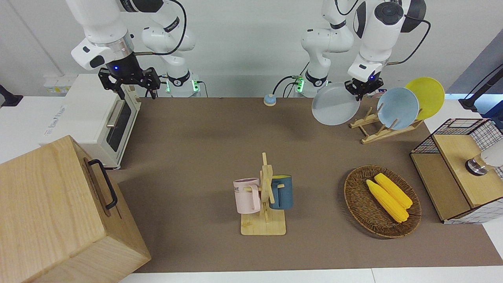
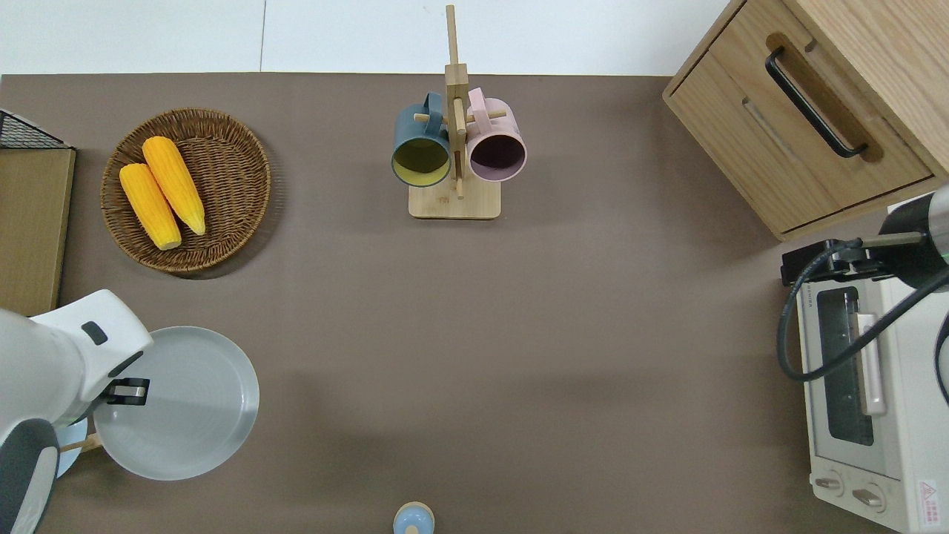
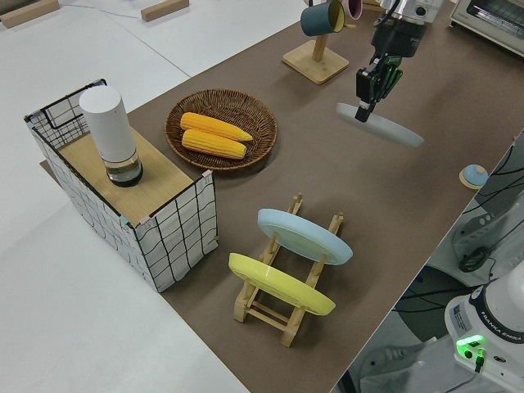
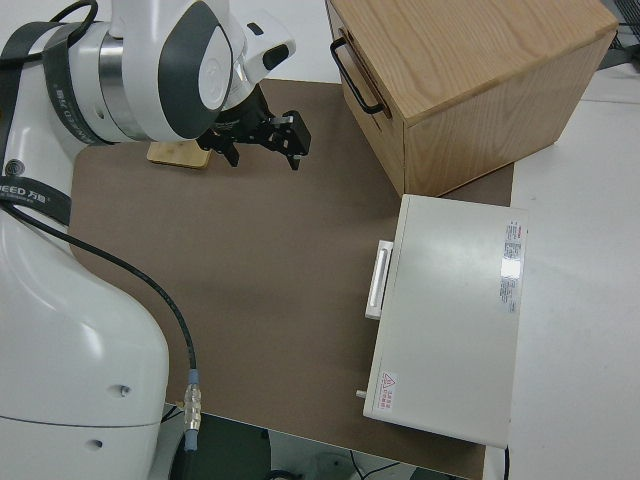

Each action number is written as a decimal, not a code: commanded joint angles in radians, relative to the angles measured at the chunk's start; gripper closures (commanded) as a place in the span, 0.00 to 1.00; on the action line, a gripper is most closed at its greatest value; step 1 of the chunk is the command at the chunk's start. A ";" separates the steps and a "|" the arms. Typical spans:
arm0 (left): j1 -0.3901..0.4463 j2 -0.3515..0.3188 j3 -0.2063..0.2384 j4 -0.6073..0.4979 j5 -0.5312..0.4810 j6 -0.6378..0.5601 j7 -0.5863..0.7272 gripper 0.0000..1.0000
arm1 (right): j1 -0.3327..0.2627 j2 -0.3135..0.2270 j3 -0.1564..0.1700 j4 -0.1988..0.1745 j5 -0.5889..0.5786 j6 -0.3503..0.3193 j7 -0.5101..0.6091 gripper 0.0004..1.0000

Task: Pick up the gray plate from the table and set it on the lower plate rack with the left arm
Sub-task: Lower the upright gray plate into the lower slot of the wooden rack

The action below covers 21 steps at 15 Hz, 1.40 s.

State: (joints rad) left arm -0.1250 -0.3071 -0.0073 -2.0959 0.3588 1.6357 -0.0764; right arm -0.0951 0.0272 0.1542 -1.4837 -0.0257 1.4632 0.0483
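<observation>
My left gripper [image 1: 363, 87] is shut on the rim of the gray plate [image 1: 335, 105] and holds it tilted in the air. In the overhead view the gray plate [image 2: 182, 404] hangs over the table at the free end of the lower plate rack [image 1: 377, 131], and the left gripper [image 2: 130, 391] and plate hide most of the rack [image 2: 78, 445]. The rack [image 3: 282, 315] holds a light blue plate [image 1: 397, 108] and a yellow plate [image 1: 426, 96] upright in its slots. In the left side view the gray plate [image 3: 385, 129] is apart from the rack. My right gripper [image 1: 129, 80] is parked and open.
A wicker basket [image 1: 353, 196] with two corn cobs and a wire-sided wooden shelf [image 1: 452, 165] stand farther from the robots than the rack. A mug stand [image 1: 263, 226] with two mugs is mid-table. A wooden cabinet [image 1: 59, 220] and a toaster oven [image 1: 98, 118] are at the right arm's end.
</observation>
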 commanded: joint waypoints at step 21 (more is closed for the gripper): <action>0.007 -0.001 0.052 -0.116 0.400 -0.014 -0.178 1.00 | 0.005 0.002 -0.004 0.005 0.003 -0.006 0.004 0.02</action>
State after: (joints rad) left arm -0.1210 -0.3009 0.0255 -2.1744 0.7193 1.5720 -0.2203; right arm -0.0951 0.0272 0.1542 -1.4838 -0.0257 1.4632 0.0483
